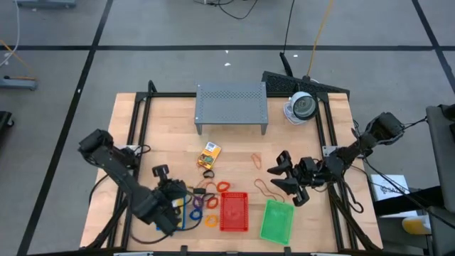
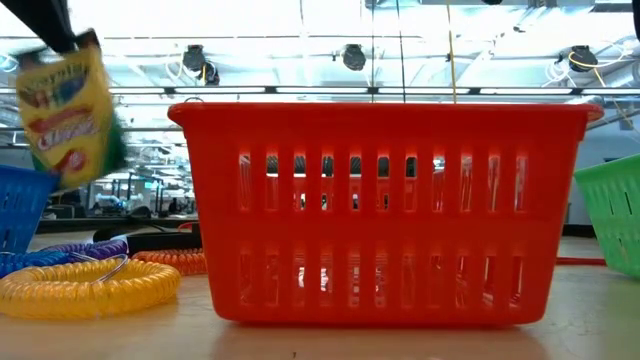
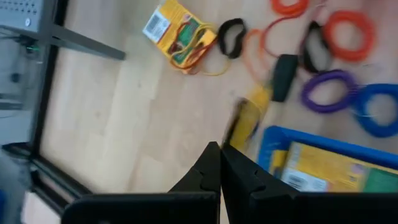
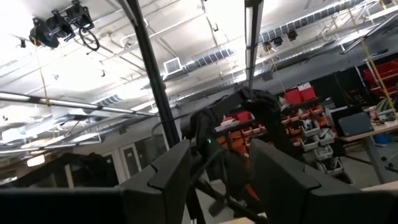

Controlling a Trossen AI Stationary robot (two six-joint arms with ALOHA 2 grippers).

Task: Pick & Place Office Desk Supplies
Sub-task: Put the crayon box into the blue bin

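Crayon box (image 3: 336, 167) lies in the blue tray (image 3: 273, 140), another (image 1: 209, 154) loose on the surface | rings (image 1: 211, 202), bands unsorted; red tray (image 1: 234, 211) and green tray (image 1: 276, 221) look empty | left end effector (image 3: 221, 163) pinched shut, empty, over blue tray | right end effector (image 1: 288, 178) part open, empty, near green tray.

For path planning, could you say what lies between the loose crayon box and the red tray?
In the high view, an orange ring and a small dark piece.
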